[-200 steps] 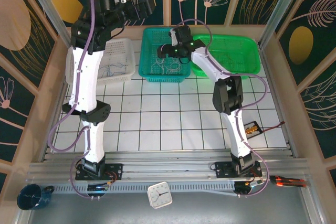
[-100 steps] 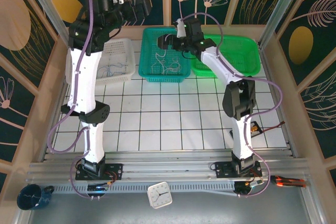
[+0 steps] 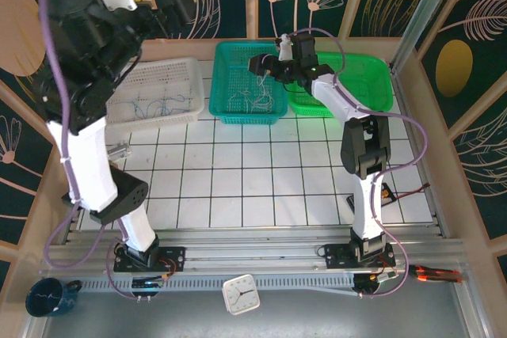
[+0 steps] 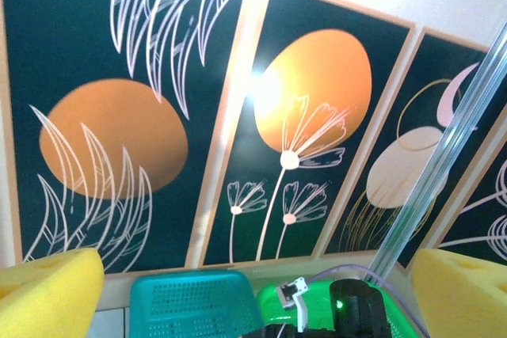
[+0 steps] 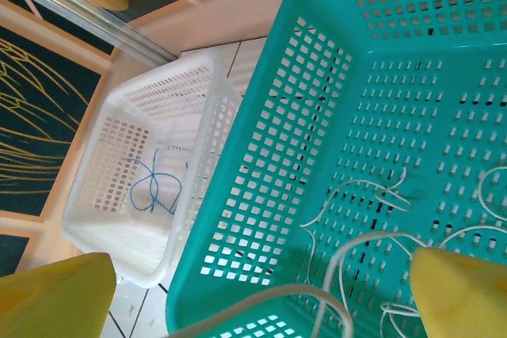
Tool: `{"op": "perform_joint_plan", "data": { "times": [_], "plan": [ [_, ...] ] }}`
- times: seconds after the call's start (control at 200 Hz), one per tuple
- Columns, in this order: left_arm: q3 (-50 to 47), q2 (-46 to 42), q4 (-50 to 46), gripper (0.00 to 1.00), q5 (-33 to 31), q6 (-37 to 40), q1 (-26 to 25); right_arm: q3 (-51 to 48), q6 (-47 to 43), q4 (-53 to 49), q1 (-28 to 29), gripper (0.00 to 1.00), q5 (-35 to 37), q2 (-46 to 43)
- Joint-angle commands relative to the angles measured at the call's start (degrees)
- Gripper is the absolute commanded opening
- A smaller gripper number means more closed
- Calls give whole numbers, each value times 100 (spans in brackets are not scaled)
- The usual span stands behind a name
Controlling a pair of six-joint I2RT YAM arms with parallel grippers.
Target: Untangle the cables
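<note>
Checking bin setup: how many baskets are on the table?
3, along the far edge: white basket left, teal basket middle, green basket right, partly behind the right arm.

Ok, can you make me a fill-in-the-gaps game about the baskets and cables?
1. The white basket holds a cable coloured ___.
2. The right gripper hangs over the teal basket with its jaws ___.
3. The pads on its fingers are coloured ___.
4. The green basket stands to the ___ of the teal basket.
Missing words: blue, open, yellow, right.
</note>
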Motion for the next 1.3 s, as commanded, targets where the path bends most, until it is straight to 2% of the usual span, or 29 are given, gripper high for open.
{"op": "perform_joint_plan", "data": {
  "times": [0.0,0.09,0.145,0.21,0.31,0.35,0.41,0.515,0.581,0.726,0.946,1.091,1.296],
  "plan": [
    [-335,-243,-469,99,-248,72,-159,123,-6,122,26,95,-83,-33],
    [-1153,-975,-500,99,-638,111,-270,145,-69,97,23,94,-64,-23],
    [-2157,-1632,-276,99,-793,189,-270,156,-87,99,26,94,-64,-13],
    [-4329,-2839,578,99,-1032,273,-270,191,-116,87,15,94,-72,6],
    [-8226,-5144,3230,99,-1263,182,-270,372,-191,-64,17,94,-89,104],
    [-9181,-5733,3822,99,-1301,117,-270,454,-245,-173,14,94,-95,157],
    [-9975,-6104,4078,99,-1307,74,-268,641,-334,-397,2,94,-143,249],
    [-10699,-5960,4191,99,-1106,203,-270,803,-389,-524,5,94,-278,284],
    [-11133,-5811,4623,99,-832,265,-270,901,-433,-634,2,94,-258,287],
    [-12315,-5470,6289,99,-385,436,-268,1011,-509,-822,7,94,-266,285],
    [-13294,-4411,8732,99,170,714,-253,1012,-579,-984,78,96,-214,262],
    [-13426,-3497,9936,98,575,754,-187,1004,-530,-1020,133,96,-156,259],
    [-12820,-2136,10452,80,1175,705,-114,1048,-371,-1007,224,96,-126,296]
  ]
}}
